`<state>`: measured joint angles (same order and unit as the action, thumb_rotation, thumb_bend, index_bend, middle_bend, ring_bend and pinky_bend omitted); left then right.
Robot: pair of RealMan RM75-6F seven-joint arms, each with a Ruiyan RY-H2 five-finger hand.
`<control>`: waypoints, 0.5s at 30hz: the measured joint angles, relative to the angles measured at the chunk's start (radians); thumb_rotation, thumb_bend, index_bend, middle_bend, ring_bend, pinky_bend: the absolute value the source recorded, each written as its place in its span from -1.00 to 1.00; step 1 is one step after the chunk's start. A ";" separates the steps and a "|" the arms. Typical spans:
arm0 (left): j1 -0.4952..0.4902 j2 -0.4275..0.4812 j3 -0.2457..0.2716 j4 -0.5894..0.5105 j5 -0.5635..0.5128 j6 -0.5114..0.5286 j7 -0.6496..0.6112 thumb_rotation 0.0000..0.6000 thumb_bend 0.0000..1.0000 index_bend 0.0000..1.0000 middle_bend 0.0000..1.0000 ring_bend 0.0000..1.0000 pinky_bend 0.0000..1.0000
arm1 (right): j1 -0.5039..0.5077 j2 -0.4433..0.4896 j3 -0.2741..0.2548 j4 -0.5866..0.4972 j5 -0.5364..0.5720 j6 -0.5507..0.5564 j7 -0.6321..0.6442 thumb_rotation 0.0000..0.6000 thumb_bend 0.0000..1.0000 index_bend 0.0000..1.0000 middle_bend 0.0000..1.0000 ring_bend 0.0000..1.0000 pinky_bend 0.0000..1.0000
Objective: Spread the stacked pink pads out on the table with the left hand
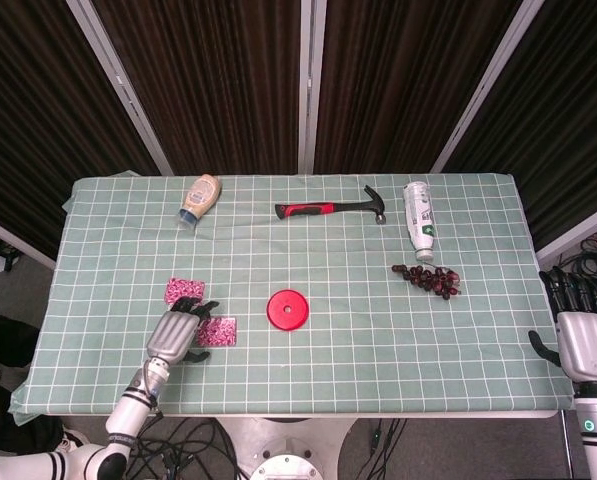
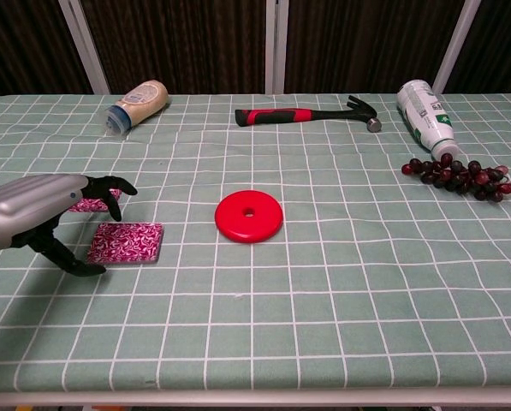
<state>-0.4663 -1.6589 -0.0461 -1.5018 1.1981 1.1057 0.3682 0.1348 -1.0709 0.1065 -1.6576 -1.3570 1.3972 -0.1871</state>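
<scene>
Pink pads lie apart on the surface's near left, far pad (image 1: 184, 290) and near pad (image 1: 217, 331), so they're spread. My left hand (image 1: 176, 336) hovers empty, fingers apart, beside the near one.

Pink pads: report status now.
Left robot hand open, empty, beside near pink pad. Far pink pad lies apart; both flat. Right robot hand idle. Nothing obstructing.
</scene>
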 measured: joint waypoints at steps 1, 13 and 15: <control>0.000 -0.006 0.000 0.007 0.009 0.004 0.000 1.00 -0.71 -0.72 -0.41 -0.78 -0.78 | 0.000 0.000 0.000 0.001 0.000 -0.001 0.001 1.00 -0.60 -1.00 -1.00 -1.00 -1.00; -0.012 -0.045 -0.010 0.066 0.019 -0.015 -0.014 1.00 -0.71 -0.72 -0.40 -0.78 -0.76 | -0.002 0.002 0.000 0.012 0.010 -0.007 0.015 1.00 -0.60 -1.00 -1.00 -1.00 -1.00; -0.015 -0.048 -0.014 0.069 0.015 -0.020 -0.013 1.00 -0.71 -0.72 -0.39 -0.78 -0.76 | -0.003 0.001 0.000 0.014 0.010 -0.007 0.017 1.00 -0.60 -1.00 -1.00 -1.00 -1.00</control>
<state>-0.4811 -1.7070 -0.0600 -1.4328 1.2132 1.0860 0.3549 0.1319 -1.0695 0.1066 -1.6436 -1.3468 1.3906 -0.1702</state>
